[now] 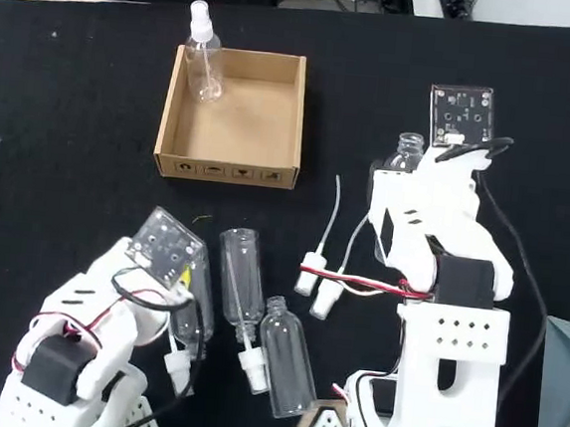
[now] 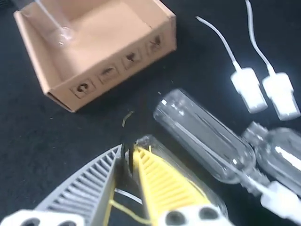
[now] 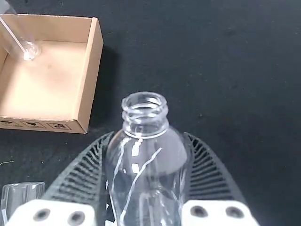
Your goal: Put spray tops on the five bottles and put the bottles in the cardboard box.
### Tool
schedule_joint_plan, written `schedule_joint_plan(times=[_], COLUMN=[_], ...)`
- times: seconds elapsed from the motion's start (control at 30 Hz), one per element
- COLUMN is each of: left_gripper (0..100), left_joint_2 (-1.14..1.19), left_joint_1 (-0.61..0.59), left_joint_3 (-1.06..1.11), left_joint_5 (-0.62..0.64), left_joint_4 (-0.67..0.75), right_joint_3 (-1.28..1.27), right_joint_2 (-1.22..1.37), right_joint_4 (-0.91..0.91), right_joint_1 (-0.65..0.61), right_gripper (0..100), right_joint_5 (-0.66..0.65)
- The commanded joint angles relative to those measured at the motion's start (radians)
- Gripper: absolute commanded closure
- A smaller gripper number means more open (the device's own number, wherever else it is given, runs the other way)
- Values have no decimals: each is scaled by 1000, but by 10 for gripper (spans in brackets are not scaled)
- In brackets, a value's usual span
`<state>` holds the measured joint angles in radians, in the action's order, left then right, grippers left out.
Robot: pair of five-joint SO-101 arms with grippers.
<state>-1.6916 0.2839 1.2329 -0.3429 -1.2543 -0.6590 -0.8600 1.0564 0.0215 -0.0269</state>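
Right gripper [image 3: 148, 137] clamps an uncapped bottle [image 3: 145, 113] upright near the cardboard box [image 1: 227, 171]; left gripper [image 2: 126, 151] sits pinched closed. Best to feed the tube of a spray top [image 1: 326, 297] straight down the neck.

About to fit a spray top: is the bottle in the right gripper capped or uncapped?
Uncapped. The bottle in the right gripper shows a bare threaded neck, nothing screwed on.
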Motion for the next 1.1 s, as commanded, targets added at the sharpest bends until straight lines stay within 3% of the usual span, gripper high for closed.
schedule_joint_plan(times=[0.0,0.27,0.43,0.87,1.07], left_gripper=[964,964,963,956,863], left_joint_2=[5,15,153,437,555], left_joint_1=[48,111,173,326,334], left_joint_3=[-62,-64,-81,-176,-179], left_joint_5=[-43,-101,-144,-311,-367], left_joint_4=[-40,-95,-97,-100,-92], right_joint_3=[13,22,30,30,38], right_joint_2=[-45,-45,-45,-45,-45], right_joint_4=[-29,-40,-48,-58,-71], right_joint_1=[26,80,146,163,216], right_gripper=[903,903,903,903,903], right_joint_5=[9,11,11,9,9])
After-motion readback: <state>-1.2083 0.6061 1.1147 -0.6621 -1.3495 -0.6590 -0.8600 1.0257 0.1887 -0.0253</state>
